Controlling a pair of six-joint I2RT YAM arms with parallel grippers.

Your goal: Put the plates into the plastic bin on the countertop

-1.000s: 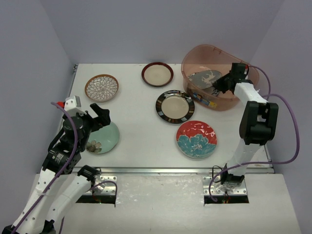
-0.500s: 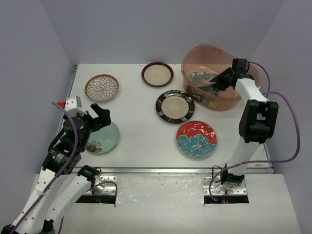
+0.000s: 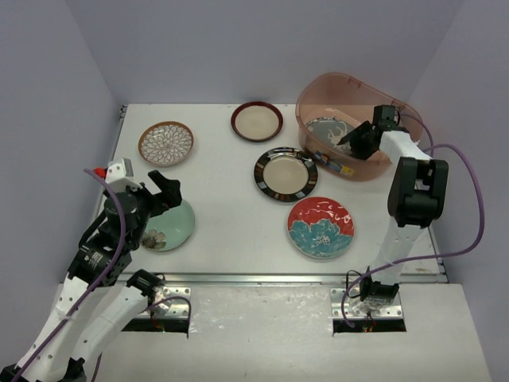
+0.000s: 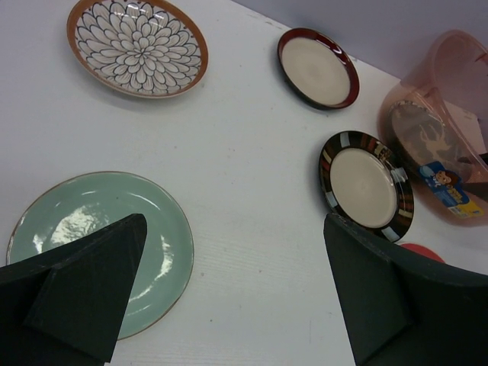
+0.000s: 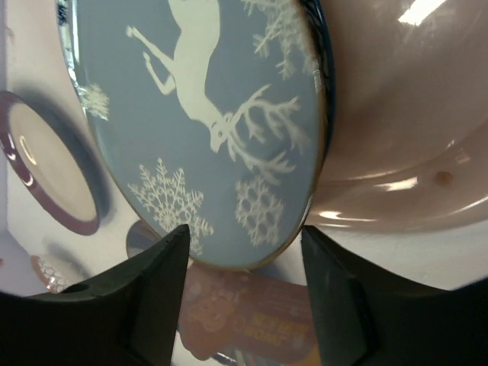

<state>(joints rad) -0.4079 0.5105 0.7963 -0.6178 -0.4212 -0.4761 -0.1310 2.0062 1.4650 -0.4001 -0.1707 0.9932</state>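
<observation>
Jaws: R gripper (image 3: 347,142) spread, nothing held, inside bin (image 3: 318,86), deer plate (image 5: 206,114) just ahead. L gripper (image 4: 234,225) spread, over green plate (image 4: 99,221).

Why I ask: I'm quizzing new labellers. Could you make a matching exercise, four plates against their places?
1. grey deer plate
2. mint green plate
3. brown-white floral plate
4. red-blue flower plate

a. far left of the countertop
b. inside the plastic bin
c. near edge, right of centre
d. partly under the left gripper

Pairs: 1-b, 2-d, 3-a, 4-c
</observation>
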